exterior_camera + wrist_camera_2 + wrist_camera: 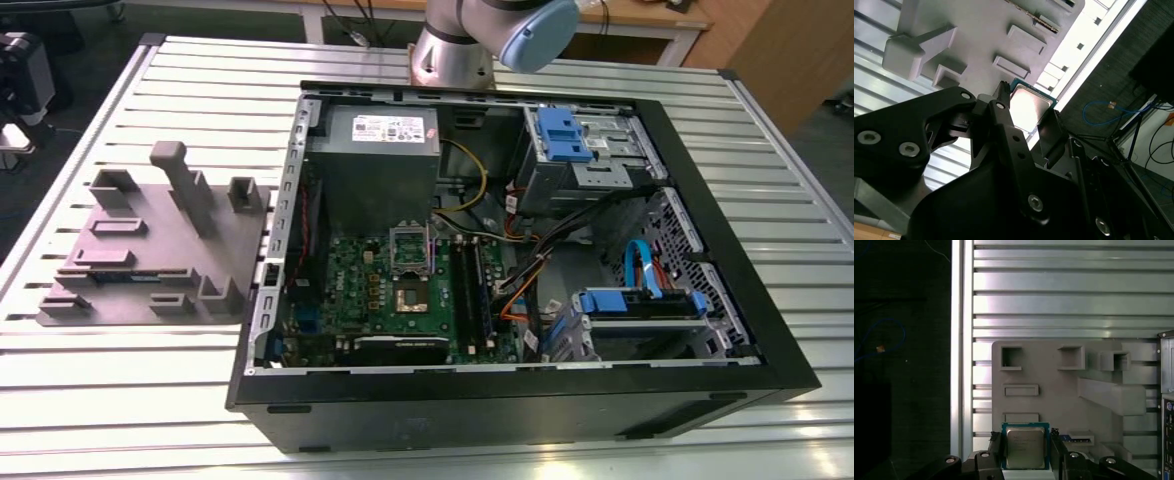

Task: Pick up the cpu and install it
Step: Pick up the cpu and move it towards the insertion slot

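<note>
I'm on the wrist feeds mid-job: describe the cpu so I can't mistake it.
Start at the grey moulded fixture plate on the slatted metal table. Held between the gripper's fingers is the cpu: a flat square with a shiny silver top and thin blue-green rim, unlike the matte grey blocks nearby.
</note>
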Action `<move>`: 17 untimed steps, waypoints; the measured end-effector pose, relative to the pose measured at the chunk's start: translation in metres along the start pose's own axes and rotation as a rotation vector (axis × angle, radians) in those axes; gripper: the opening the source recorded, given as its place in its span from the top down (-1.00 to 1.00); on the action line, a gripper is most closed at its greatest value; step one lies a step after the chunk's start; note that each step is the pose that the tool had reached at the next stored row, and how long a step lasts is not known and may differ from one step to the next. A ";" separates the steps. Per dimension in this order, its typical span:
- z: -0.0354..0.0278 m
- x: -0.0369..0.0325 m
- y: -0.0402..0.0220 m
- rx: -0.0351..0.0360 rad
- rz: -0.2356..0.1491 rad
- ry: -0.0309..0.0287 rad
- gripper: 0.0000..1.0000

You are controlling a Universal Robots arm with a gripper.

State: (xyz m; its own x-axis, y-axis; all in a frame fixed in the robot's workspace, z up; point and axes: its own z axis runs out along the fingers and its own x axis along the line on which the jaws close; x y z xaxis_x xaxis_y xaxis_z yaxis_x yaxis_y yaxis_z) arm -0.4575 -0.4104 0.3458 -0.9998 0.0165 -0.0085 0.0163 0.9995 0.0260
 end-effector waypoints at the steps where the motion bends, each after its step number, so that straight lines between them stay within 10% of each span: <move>1: -0.0002 0.0000 0.0000 0.0000 0.000 0.0000 0.06; 17: -0.0031 0.0000 0.0001 0.0000 0.000 0.0000 0.06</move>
State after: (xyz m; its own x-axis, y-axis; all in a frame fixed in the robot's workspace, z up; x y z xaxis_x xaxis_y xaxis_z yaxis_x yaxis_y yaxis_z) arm -0.4575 -0.4104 0.3489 -0.9998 0.0165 -0.0085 0.0163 0.9995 0.0260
